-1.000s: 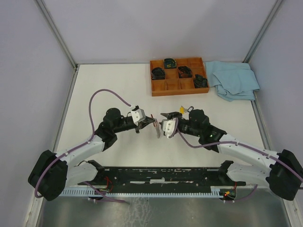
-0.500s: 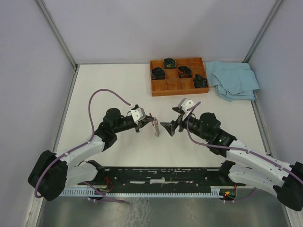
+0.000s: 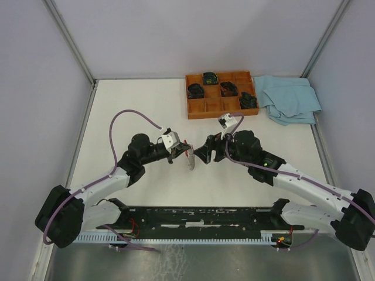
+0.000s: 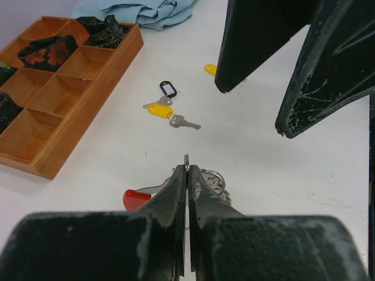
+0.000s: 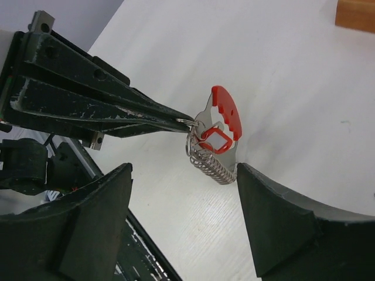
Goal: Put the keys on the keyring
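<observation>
My left gripper (image 4: 187, 171) is shut on the thin silver ring of the keyring (image 5: 191, 124), which it holds well above the table. A curved red band (image 5: 226, 110), a silver plate with a red square frame and a wire coil hang from the ring. In the top view the keyring (image 3: 190, 158) hangs between both grippers. My right gripper (image 5: 183, 175) is open, its fingers either side of the hanging coil and touching nothing. On the table beyond lie a yellow-capped key (image 4: 158, 109) and a second yellow cap (image 4: 210, 68), partly behind a right finger (image 4: 252, 47).
A plain silver key (image 4: 185, 122) and a small black oval loop (image 4: 168, 89) lie beside the yellow key. A wooden compartment tray (image 3: 205, 111) with dark items stands at the back. A blue cloth (image 3: 290, 98) lies to its right.
My right gripper has opened wide, drawn back to the right while turning, then come back close to the keyring. The left gripper has kept still, holding the ring.
</observation>
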### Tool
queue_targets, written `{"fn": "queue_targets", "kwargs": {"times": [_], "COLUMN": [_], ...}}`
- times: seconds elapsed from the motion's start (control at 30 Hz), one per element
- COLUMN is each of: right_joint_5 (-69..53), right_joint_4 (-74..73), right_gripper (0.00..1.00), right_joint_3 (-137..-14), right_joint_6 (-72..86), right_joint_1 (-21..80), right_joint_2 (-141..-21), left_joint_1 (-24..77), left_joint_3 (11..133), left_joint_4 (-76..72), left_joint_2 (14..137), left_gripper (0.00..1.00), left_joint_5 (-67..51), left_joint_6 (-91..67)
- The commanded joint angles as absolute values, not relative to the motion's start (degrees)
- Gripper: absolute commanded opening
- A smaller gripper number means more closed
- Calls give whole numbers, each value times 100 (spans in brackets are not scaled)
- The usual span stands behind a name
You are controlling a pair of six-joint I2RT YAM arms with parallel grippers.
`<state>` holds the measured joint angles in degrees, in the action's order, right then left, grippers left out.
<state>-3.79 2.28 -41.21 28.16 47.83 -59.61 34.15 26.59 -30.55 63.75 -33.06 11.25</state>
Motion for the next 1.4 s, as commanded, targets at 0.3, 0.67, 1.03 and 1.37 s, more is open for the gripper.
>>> {"fn": "queue_targets", "kwargs": {"times": [0.3,0.67,1.03,1.37], "right_joint_5": [-785,-847,-551,-278], "right_joint_4": [266,664,664,477], "right_gripper": [53,37,26,28], "right_joint_3": [-4541,-4622,-4681,-4669], "right_joint_6": [4311,4379,4303,4189], "right_joint_1": [4755,4755,4755,4745], "right_joint_2": [-6676,-7171,-7334,-7226], "left_joint_1": [3433,3437,3454,3472], "left_joint_3": [2705,2719,2718,2720], "left_joint_4": [-3463,-3467,-3463,-3469], "left_joint_2": [6477,6516,6539,6539], "left_gripper": [3,3,3,3], "left_joint_5": [-3269,-3309,-3344,-3392], "left_joint_6": [828,801,787,780]}}
